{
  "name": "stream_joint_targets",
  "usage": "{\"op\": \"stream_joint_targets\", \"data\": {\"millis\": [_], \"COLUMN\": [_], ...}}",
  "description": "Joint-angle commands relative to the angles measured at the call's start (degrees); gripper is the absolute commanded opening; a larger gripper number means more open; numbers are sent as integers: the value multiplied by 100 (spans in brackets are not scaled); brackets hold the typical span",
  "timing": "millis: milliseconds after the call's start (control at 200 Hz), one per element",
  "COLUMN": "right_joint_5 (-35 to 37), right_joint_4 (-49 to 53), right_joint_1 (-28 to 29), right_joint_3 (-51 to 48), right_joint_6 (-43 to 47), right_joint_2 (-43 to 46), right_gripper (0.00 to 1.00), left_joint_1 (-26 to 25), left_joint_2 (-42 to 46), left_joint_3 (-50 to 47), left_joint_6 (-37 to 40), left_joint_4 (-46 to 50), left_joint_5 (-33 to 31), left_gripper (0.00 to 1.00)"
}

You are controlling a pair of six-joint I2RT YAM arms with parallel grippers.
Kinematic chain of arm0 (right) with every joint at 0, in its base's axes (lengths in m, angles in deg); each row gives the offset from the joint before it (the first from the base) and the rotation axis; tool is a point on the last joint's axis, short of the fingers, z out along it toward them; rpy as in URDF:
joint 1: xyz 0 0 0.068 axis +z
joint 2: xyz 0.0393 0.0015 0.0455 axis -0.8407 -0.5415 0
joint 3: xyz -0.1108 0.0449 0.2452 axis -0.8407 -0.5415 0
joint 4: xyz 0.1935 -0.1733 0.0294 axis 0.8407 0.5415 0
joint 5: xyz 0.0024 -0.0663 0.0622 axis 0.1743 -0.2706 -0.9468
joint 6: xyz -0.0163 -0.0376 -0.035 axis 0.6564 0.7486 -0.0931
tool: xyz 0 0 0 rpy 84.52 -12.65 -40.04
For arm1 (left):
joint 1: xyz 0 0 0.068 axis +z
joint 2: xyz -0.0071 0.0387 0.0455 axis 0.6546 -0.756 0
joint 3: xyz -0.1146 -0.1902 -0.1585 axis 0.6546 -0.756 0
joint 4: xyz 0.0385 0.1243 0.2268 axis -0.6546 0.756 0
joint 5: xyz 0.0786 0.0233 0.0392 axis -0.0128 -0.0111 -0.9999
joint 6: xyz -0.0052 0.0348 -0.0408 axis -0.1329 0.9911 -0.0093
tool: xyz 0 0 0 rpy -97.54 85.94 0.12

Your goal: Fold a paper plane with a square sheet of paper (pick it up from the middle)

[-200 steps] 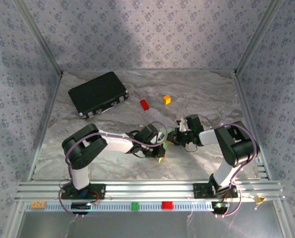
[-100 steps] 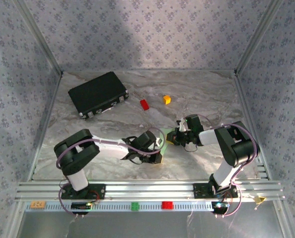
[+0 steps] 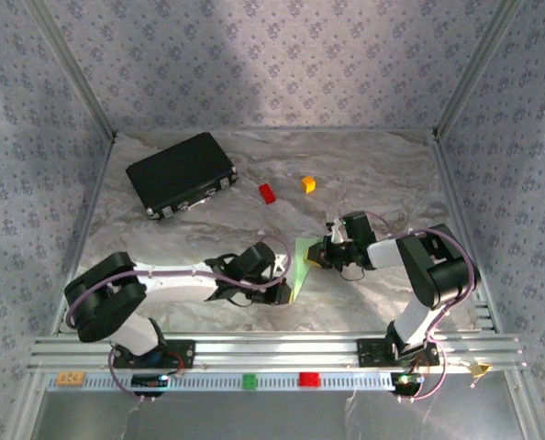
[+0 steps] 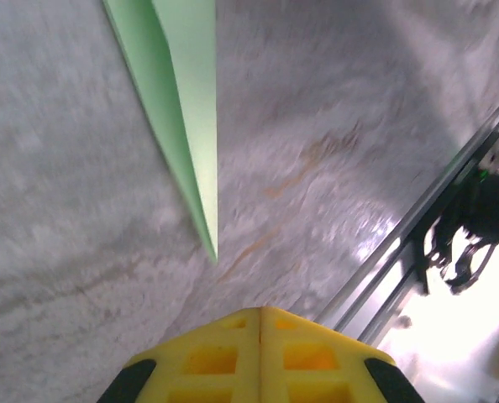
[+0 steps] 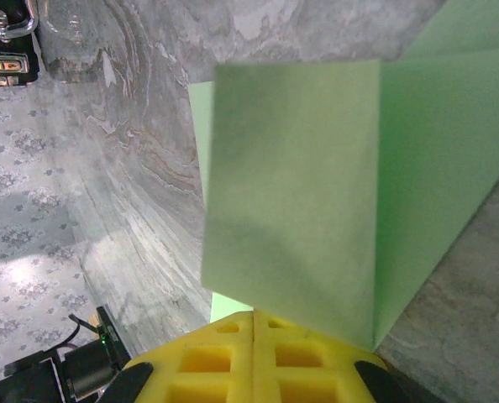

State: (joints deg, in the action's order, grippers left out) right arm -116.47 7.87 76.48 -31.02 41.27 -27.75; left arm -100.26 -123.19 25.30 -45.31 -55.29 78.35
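Top: paper [image 3: 299, 263] on table [image 3: 364, 174] between both grippers, long axis near-to-far. Left gripper [image 3: 287, 280] by its near end, right gripper [image 3: 315, 259] at its right edge.

Left wrist: 1 sharp paper [image 4: 178, 101] tip aimed at the left gripper [image 4: 260, 336], lying clear of it; jaws pressed together on nothing.

Right wrist: 2 paper [image 5: 291, 193] layers, upper flap raised; right gripper [image 5: 254, 332] jaws pinch its edge.

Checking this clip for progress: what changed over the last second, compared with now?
The left arm's elbow swung toward the near-left corner, and the shut left gripper slid slightly left, uncovering more of the green paper. Unchanged: the right gripper, shut on the paper's edge, and the black case.
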Motion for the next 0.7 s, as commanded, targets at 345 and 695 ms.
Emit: {"op": "stream_joint_targets", "data": {"millis": [345, 695], "right_joint_5": [849, 804], "right_joint_4": [629, 588], "right_joint_1": [15, 16], "right_joint_3": [-94, -94], "right_joint_6": [147, 128], "right_joint_2": [-215, -197], "right_gripper": [5, 5], "left_joint_1": [444, 455], "left_joint_2": [-1701, -2314], "left_joint_3": [1825, 2114], "left_joint_6": [211, 391], "left_joint_4": [62, 553], "left_joint_5": [292, -104], "left_gripper": [5, 2]}}
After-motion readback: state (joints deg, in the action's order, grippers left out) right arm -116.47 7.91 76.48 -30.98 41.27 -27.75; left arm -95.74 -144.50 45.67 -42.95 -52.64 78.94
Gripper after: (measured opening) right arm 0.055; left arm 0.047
